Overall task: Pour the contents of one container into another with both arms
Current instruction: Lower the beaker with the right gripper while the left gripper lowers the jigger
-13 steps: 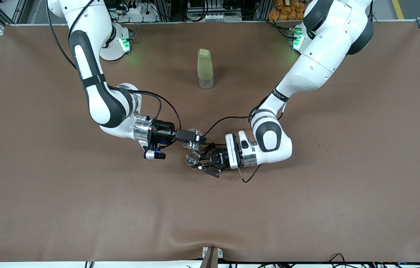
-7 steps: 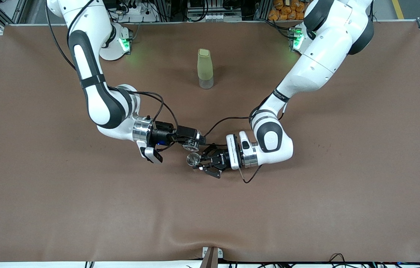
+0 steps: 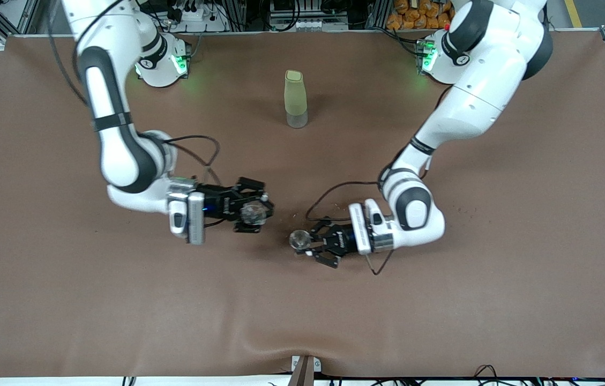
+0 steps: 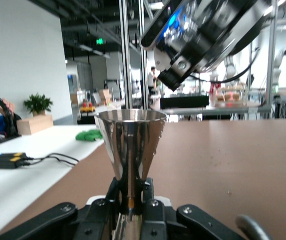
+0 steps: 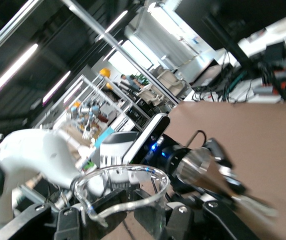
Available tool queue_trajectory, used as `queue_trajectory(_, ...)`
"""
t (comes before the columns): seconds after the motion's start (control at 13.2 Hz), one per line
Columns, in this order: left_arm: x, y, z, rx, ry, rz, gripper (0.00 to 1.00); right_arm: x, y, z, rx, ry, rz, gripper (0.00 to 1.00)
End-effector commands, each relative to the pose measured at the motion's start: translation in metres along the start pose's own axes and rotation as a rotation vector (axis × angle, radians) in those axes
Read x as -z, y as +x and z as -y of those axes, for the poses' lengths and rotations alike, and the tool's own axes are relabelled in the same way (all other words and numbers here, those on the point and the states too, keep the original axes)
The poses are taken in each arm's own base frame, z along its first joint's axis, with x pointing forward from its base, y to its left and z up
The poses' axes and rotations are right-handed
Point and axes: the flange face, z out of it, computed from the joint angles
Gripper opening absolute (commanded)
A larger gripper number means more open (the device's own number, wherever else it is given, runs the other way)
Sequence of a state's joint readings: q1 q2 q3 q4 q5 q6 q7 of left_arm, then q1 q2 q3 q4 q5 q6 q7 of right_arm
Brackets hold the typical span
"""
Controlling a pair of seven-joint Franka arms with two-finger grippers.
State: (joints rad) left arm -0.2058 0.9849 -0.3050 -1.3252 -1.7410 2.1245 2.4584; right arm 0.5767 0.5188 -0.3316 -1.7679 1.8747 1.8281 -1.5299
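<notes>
Holding one vessel apiece, both arms work over the middle of the brown table. The left gripper has its fingers clamped on the narrow waist of a polished metal cup; the left wrist view shows the cup standing upright with its flared mouth up, apparently the posture of a receiver or of a vessel carried level so nothing spills. The right gripper has its fingers closed around a clear glass beaker with a pour lip; the right wrist view shows the rim of the beaker open and roughly level in that camera, with the metal cup and the left gripper visible farther off.

The two vessels are apart, side by side with a clear gap between them, the beaker toward the right arm's end. Neither mouth is over the other, so no pouring is under way at this spacing. Contents of either vessel cannot be made out.

A tall pale yellow-green bottle stands upright, farther from the front camera, well apart from both grippers and untouched.

Judgement: pouring is finished.
</notes>
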Motion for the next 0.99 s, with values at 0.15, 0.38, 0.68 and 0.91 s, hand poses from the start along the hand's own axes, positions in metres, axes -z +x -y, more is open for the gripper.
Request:
queue_trajectory(0.15,0.103,-0.012,0.034,-0.041,-0.104,-0.035,0.0,0.102,0.015,-0.017,0.265,0.082,0.078,0.0)
queue_trajectory(0.38,0.196,-0.025,0.05,-0.027,-0.192,-0.007,0.0,0.162,0.005,-0.029,0.42,0.13,0.126,0.0)
queue_trajectory(0.68,0.295,-0.05,0.041,0.034,-0.285,-0.007,0.0,0.231,-0.013,-0.039,0.581,0.168,0.155,0.0)
queue_trajectory(0.91,0.345,-0.066,0.018,0.09,-0.365,-0.006,0.0,0.27,-0.046,-0.059,0.695,0.189,0.154,0.0)
